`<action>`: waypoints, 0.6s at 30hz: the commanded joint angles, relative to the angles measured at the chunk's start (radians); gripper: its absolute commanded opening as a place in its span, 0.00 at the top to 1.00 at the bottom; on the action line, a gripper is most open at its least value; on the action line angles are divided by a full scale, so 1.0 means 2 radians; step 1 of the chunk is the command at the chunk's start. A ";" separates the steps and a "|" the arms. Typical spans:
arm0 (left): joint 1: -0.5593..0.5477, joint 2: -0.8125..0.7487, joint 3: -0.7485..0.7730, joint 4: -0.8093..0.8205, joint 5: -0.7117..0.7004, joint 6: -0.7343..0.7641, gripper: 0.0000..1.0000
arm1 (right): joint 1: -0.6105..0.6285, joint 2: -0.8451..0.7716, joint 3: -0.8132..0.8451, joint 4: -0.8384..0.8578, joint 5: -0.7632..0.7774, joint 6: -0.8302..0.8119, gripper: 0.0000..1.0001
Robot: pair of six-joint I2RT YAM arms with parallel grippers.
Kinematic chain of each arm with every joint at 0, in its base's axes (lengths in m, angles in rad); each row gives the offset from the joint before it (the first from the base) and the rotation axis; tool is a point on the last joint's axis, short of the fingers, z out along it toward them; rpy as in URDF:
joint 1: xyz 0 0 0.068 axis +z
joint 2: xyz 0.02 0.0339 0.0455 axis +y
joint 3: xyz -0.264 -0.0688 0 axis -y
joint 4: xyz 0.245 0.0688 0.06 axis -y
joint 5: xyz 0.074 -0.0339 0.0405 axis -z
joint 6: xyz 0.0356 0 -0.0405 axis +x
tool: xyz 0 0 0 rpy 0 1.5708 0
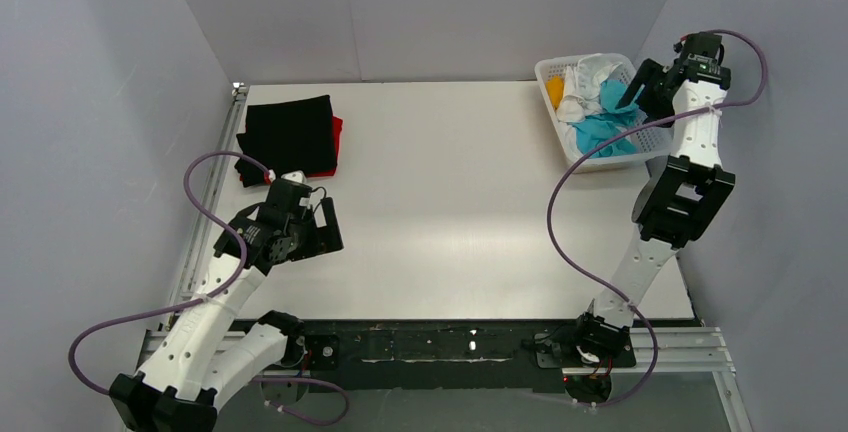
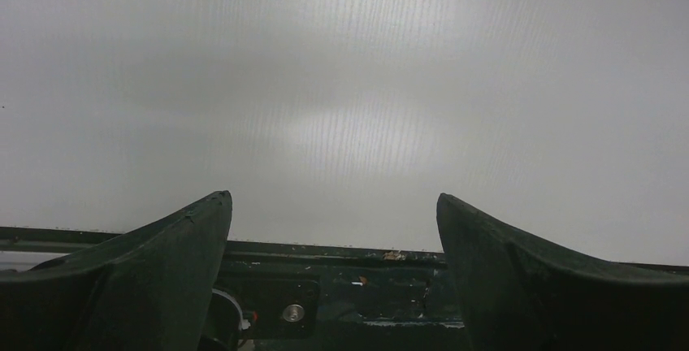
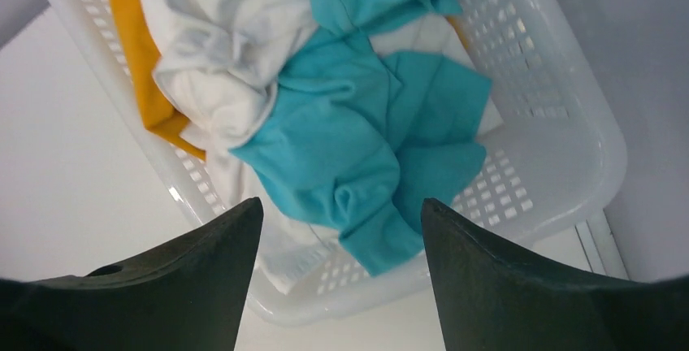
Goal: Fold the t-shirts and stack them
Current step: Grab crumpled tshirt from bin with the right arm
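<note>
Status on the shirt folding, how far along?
Done: black shirt folded atop red shirt, far left. In hand: nothing; right gripper hangs open over the turquoise shirt in the white basket, left gripper open over the table. Left: that one plus the white garment and yellow garment, crumpled there.

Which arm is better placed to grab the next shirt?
Likely the right: the right gripper, open, hovers over the turquoise shirt in the basket. The left gripper sits across the table, near the folded black shirt.

This looks like a robot lab. Plain grey walls (image 1: 450, 12) box in a white tabletop (image 1: 450, 212). A left arm (image 1: 210, 317) and a right arm (image 1: 690, 142) are bolted to a near metal rail (image 1: 700, 350).
</note>
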 commanded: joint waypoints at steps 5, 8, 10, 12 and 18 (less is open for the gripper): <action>-0.001 0.018 0.005 -0.028 -0.023 0.010 0.02 | -0.019 -0.007 -0.060 -0.022 -0.089 -0.031 0.25; 0.000 0.020 0.004 -0.026 -0.023 0.009 0.02 | -0.019 0.011 -0.049 -0.021 -0.108 -0.030 0.28; 0.000 0.020 0.001 -0.024 -0.024 0.008 0.02 | -0.019 0.017 -0.052 -0.013 -0.114 -0.030 0.29; 0.000 0.021 -0.002 -0.022 -0.027 0.008 0.02 | -0.019 0.023 -0.058 -0.001 -0.106 -0.028 0.30; 0.000 0.019 -0.005 -0.024 -0.031 0.008 0.02 | -0.018 0.040 -0.085 0.033 -0.066 -0.025 0.32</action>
